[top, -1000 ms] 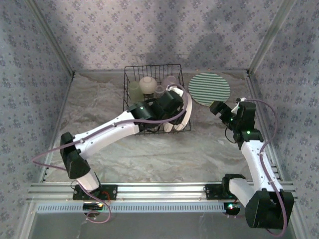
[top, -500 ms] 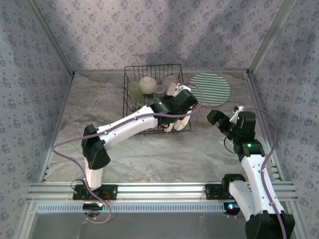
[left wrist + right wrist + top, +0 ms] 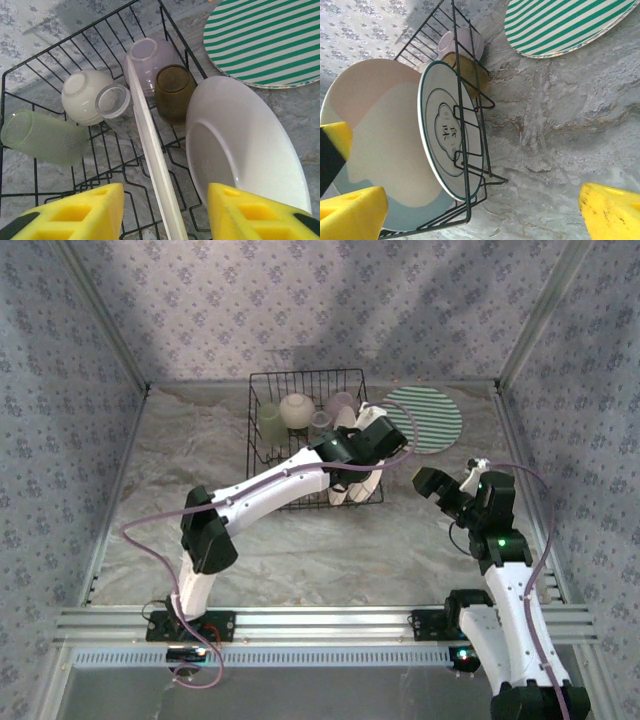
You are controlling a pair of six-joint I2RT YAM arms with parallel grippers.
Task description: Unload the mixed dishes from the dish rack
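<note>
The black wire dish rack (image 3: 262, 452) stands at the back middle of the table. My left gripper (image 3: 368, 436) hovers over its right side. In the left wrist view my left gripper (image 3: 165, 207) is open. Its yellow fingers (image 3: 95, 212) straddle the thin rim of an upright white plate (image 3: 150, 145) with a gap on both sides. A smaller white plate (image 3: 250, 145) leans right of it. Behind lie an amber cup (image 3: 172, 92), a lavender bowl (image 3: 150, 57), a cream bowl (image 3: 85, 95) and a yellowish cup (image 3: 40, 137). My right gripper (image 3: 432, 486) is open and empty, right of the rack.
A green-striped plate (image 3: 421, 418) lies flat on the table right of the rack. The right wrist view shows the rack's corner (image 3: 470, 200) with a green-rimmed plate (image 3: 447, 135) against the wire. Bare marbled tabletop (image 3: 330, 550) lies between rack and arm bases.
My left arm has moved only a little over the upright plates, and its jaws have narrowed. My right gripper has drifted slightly left and nearer, still open.
</note>
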